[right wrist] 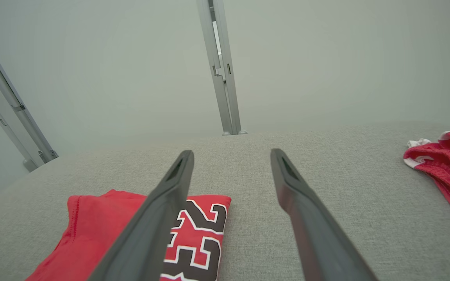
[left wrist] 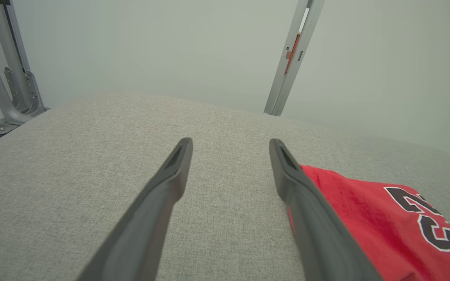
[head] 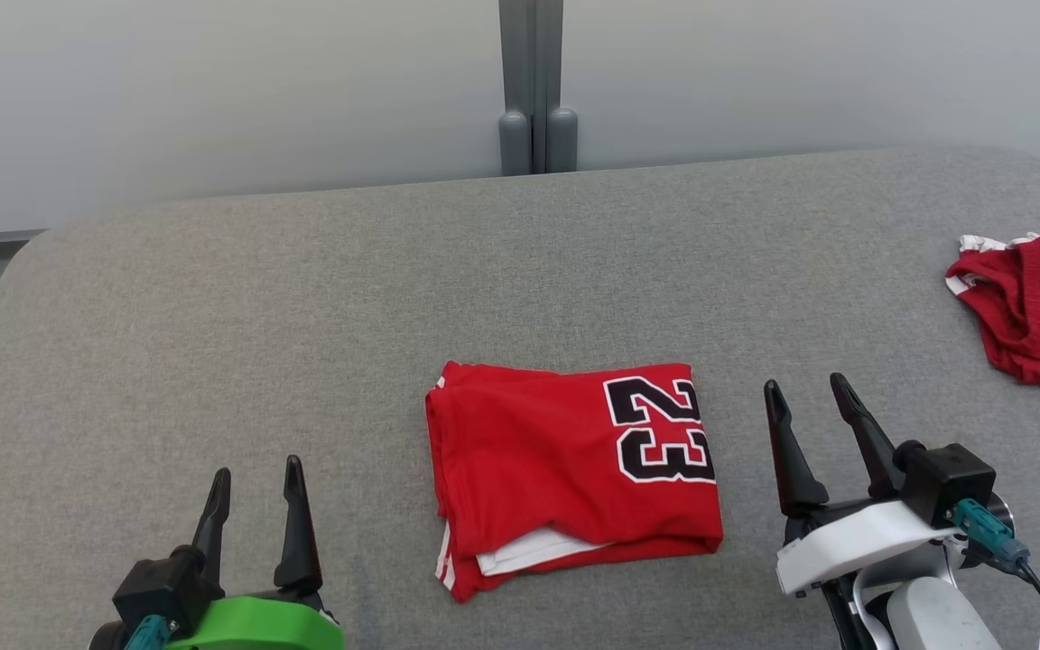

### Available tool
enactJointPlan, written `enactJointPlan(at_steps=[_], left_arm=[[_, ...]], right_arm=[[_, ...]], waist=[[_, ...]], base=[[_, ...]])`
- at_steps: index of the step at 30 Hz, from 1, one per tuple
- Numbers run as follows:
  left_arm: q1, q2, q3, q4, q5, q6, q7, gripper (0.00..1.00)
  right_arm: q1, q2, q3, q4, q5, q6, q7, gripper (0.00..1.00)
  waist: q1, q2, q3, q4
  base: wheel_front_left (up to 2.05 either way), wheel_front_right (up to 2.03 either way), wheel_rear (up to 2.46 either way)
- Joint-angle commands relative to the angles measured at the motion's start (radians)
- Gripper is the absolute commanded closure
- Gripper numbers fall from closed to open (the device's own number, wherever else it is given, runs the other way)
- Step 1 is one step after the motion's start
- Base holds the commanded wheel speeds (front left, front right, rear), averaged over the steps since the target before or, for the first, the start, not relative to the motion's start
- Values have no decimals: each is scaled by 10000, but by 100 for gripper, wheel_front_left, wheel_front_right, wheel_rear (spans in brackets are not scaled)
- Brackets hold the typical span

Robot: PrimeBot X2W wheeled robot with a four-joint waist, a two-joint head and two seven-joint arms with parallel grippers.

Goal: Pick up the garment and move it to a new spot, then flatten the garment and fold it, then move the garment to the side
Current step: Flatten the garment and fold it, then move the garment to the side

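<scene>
The garment [head: 565, 469], a bright red sports shirt, lies folded into a rough rectangle at the middle of the grey table [head: 303, 298]. A black "23" outlined in white faces up on its right part, and white layers and striped trim peek out at its front edge. It also shows at the lower right of the left wrist view as the garment [left wrist: 369, 218] and at the lower left of the right wrist view as the garment [right wrist: 100, 230]. My left gripper [head: 256, 477] stands open to the garment's front left. My right gripper [head: 807, 390] stands open just right of it. Neither touches the cloth.
A smaller, darker maroon cloth [head: 1030, 307] with white trim lies bunched at the table's far right edge, also seen as the maroon cloth [right wrist: 447, 166]. A grey post [head: 533, 86] rises behind the table against a pale wall. Bare grey surface spreads left of the garment.
</scene>
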Motion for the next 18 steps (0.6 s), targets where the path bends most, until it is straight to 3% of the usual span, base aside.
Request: enactJointPlan(at_steps=[1,18], left_arm=[[97,-14,79,25,45,-58,-25,0],[-125,-211,321,193,334,-256,-26,0]], right_arm=[[141,-16,12,15,25,-7,-23,0],[-279,-15,-329,277,53,-7,-9,0]], waist=[[0,0,12,36],[0,0,236,117]], base=[[0,0,0],[0,0,0]])
